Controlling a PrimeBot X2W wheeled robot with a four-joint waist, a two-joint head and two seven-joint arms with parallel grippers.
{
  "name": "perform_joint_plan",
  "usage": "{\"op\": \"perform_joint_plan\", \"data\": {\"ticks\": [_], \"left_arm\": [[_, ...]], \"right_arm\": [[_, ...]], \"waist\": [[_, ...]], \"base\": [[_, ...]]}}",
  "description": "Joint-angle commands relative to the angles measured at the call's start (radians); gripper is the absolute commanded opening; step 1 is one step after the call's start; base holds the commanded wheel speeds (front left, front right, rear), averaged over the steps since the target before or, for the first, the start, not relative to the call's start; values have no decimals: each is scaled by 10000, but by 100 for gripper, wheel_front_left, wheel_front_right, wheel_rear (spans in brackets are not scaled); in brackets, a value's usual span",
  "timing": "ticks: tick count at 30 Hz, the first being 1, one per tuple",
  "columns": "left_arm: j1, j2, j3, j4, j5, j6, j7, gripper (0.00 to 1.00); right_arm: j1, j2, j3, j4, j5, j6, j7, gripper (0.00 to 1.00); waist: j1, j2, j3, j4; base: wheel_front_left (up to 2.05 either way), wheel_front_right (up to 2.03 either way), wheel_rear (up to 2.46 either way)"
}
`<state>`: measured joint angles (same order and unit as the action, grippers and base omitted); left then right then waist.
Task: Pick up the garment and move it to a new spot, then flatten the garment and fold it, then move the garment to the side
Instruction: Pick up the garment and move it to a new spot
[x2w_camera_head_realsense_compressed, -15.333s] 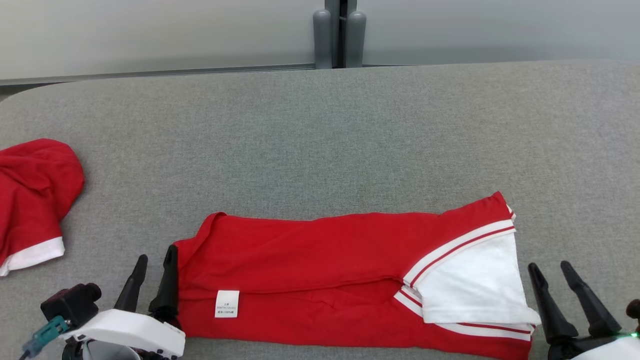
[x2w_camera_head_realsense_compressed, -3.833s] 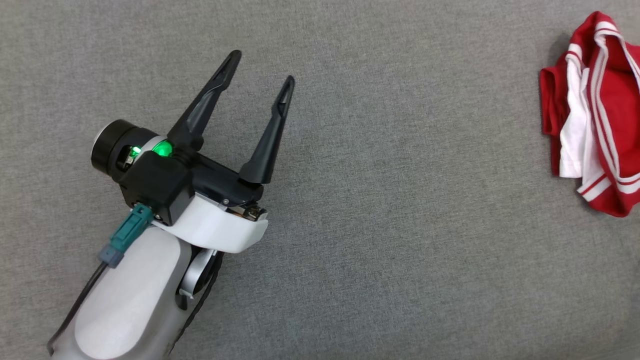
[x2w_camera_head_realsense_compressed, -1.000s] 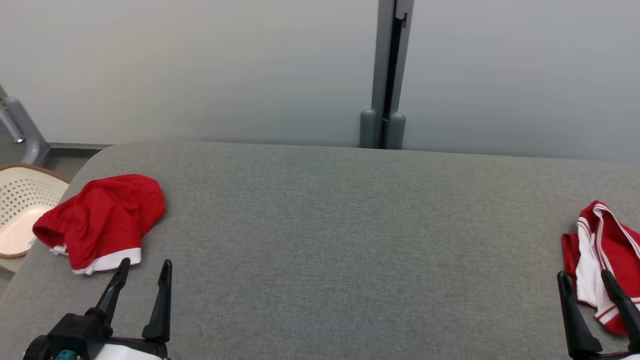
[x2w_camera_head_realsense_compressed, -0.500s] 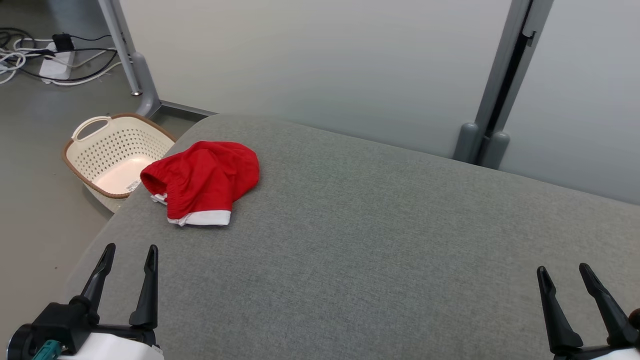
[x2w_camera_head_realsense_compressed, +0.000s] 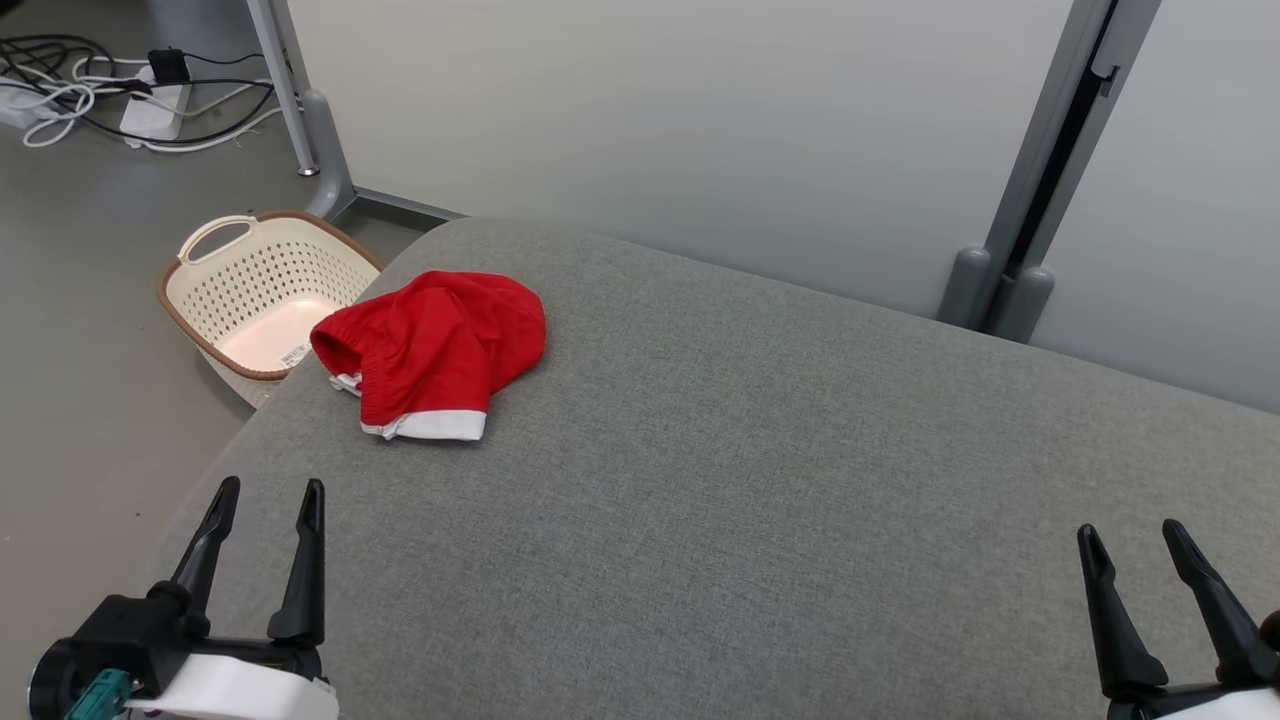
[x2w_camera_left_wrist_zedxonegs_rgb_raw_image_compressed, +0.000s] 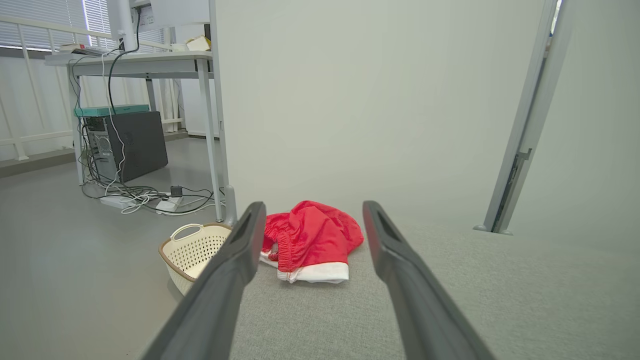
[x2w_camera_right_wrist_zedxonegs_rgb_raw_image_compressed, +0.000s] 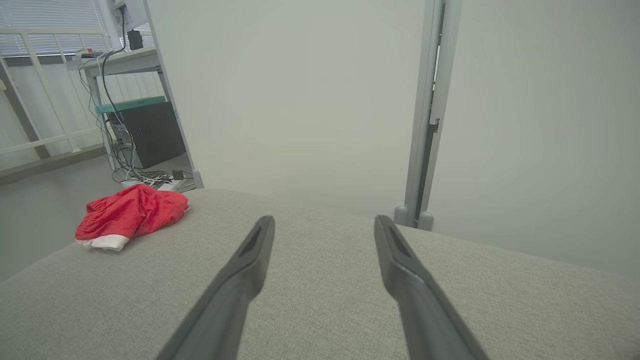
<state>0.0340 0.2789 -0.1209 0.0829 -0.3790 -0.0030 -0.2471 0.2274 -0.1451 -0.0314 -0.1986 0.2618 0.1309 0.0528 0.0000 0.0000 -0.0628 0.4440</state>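
Red garment (x2w_camera_head_realsense_compressed: 435, 350) crumpled nr table (x2w_camera_head_realsense_compressed: 760, 520) corner, both tools open, empty.

A broad stretch of grey bench (x2w_camera_head_realsense_compressed: 780, 500) lies open to the right of the crumpled red garment (x2w_camera_head_realsense_compressed: 435, 345), which sits near the left corner. The left gripper (x2w_camera_head_realsense_compressed: 272, 487), jaws spread, has a clear run of fabric up to the garment. The right gripper (x2w_camera_head_realsense_compressed: 1130, 528), jaws also spread, stands well apart from it. Left of the garment, past the bench edge, a cream basket (x2w_camera_head_realsense_compressed: 265, 290) stands on the floor. Behind the garment a pale wall (x2w_camera_head_realsense_compressed: 650, 120) and a grey post (x2w_camera_head_realsense_compressed: 1005, 280) close off the back.
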Motion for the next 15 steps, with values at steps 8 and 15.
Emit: {"op": "perform_joint_plan", "data": {"ticks": [8, 15], "left_arm": [[-1119, -86, 62, 538, -168, -104, -86, 100], [-3480, -490, 198, 2767, -442, -509, -148, 100]], "right_arm": [[-453, -289, 1, -365, -55, -4, 308, 100], [-1252, -771, -41, -1156, -64, -4, 709, 100]], "waist": [[0, 0, 762, -637], [0, 0, 2654, -1645]], "base": [[0, 0, 0], [0, 0, 0]]}}
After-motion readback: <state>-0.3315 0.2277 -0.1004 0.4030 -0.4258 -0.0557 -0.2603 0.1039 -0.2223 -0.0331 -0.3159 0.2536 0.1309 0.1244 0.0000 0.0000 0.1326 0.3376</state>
